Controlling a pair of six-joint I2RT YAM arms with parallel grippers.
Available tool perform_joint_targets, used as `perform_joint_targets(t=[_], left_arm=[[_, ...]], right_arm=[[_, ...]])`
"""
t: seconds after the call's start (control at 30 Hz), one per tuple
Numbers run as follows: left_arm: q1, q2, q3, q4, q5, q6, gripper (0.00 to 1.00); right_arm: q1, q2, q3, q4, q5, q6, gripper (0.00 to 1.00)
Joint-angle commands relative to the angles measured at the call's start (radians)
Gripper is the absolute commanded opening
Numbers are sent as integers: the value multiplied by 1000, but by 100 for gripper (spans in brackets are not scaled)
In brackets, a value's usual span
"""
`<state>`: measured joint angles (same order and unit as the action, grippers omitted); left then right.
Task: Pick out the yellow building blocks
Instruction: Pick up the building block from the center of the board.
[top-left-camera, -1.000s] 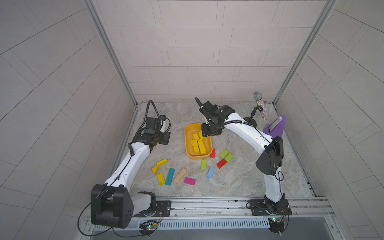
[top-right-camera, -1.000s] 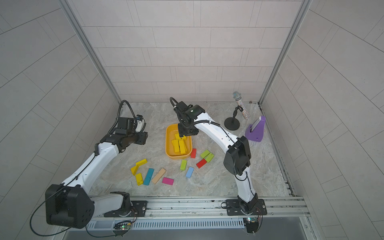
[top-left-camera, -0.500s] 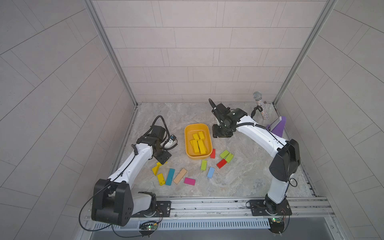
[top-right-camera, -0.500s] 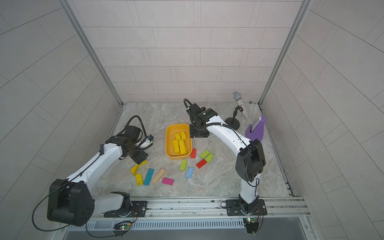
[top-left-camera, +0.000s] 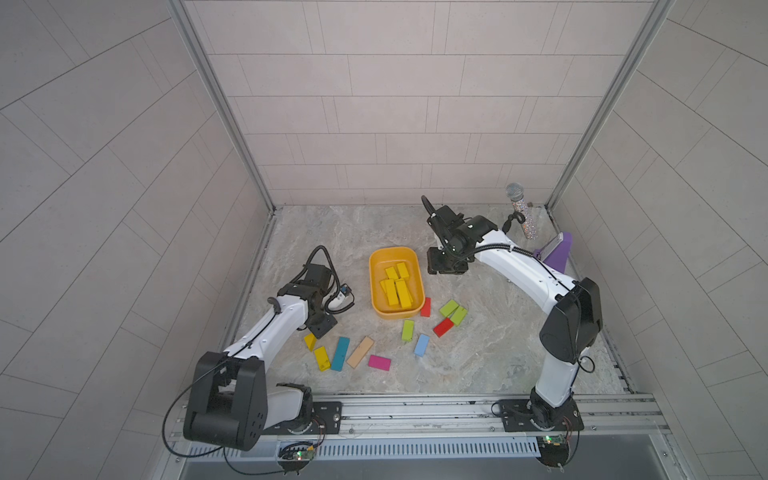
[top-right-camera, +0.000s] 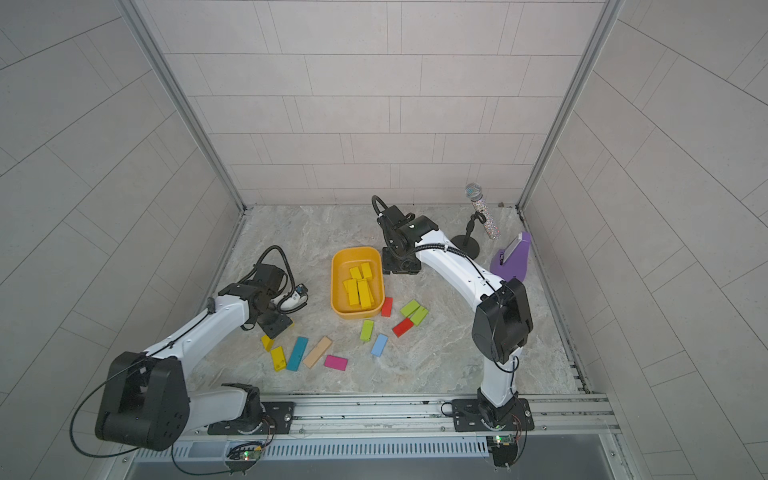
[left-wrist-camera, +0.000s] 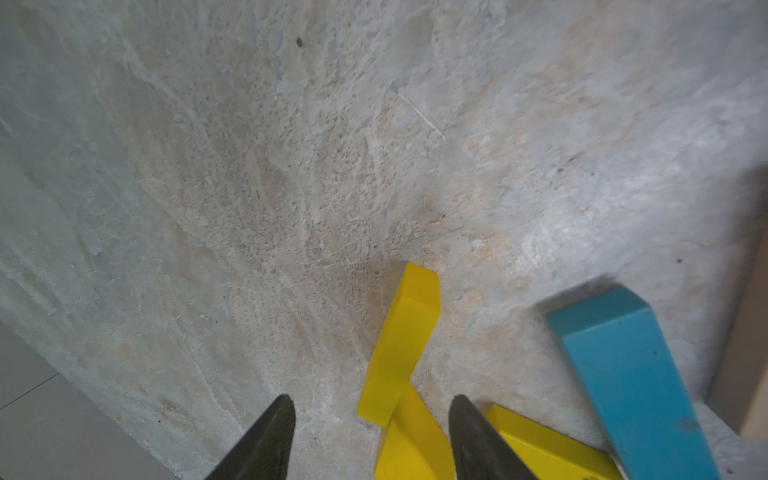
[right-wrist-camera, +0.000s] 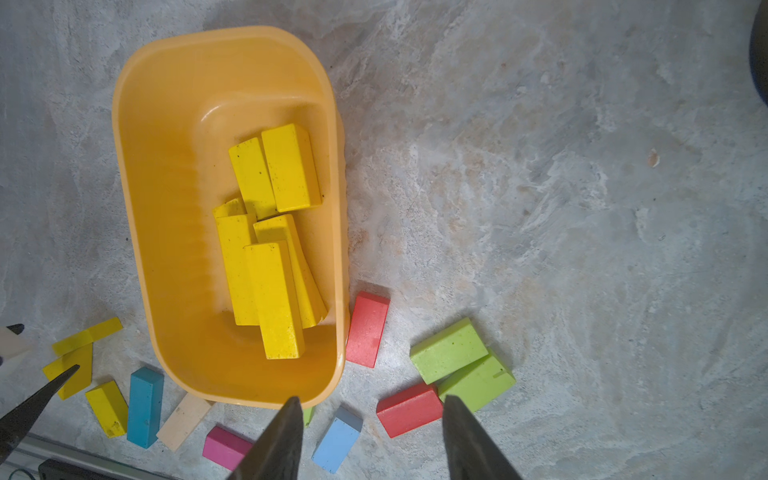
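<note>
Marbled grey tabletop (top-left-camera: 478, 365), walled by pale tiles, is carrying the whole set. Most of the yellow building blocks (right-wrist-camera: 274, 299) are lying heaped inside the orange-yellow tub (right-wrist-camera: 166, 187). Three loose yellow blocks (top-left-camera: 322, 358) are lying outside it on the table, beside a teal block (left-wrist-camera: 627, 382).

The left gripper (left-wrist-camera: 374, 415) is hovering low over these three, its jaws standing apart and straddling the lower block (left-wrist-camera: 415, 440), on whose end a leaning block (left-wrist-camera: 405, 340) is resting. Whether either fingertip is touching yellow cannot be told. The right gripper (right-wrist-camera: 372, 402) is hanging beside the tub, jaws apart and gripping nothing.

The blocks are looking like painted wood: rigid, light and unlikely to break (though the smooth paint may be letting them slip under a shallow pinch). The best hold is probably lying across the narrow width near mid-length, with the flat side faces against the pads. Because two are overlapping, lifting the lower one is risking a tumble of the leaning one, so the upper one is appearing the safer first pick.
</note>
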<state>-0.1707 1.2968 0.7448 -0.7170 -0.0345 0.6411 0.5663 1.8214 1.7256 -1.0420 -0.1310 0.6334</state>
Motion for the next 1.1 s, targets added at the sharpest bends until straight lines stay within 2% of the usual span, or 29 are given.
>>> perform_joint_targets(t=[0.0, 0.1, 0.47, 1.07], left_arm=[[-21, 20, 3, 19, 32, 20, 64], [-34, 33, -24, 55, 31, 16, 63], [-36, 110, -41, 144, 10, -14, 50], [-35, 193, 29, 107, 5, -26, 15]], right_arm=[[-7, -47, -16, -13, 10, 13, 56], [-13, -56, -27, -7, 8, 15, 56], [-18, -65, -38, -5, 5, 20, 55], [-26, -53, -48, -4, -18, 31, 55]])
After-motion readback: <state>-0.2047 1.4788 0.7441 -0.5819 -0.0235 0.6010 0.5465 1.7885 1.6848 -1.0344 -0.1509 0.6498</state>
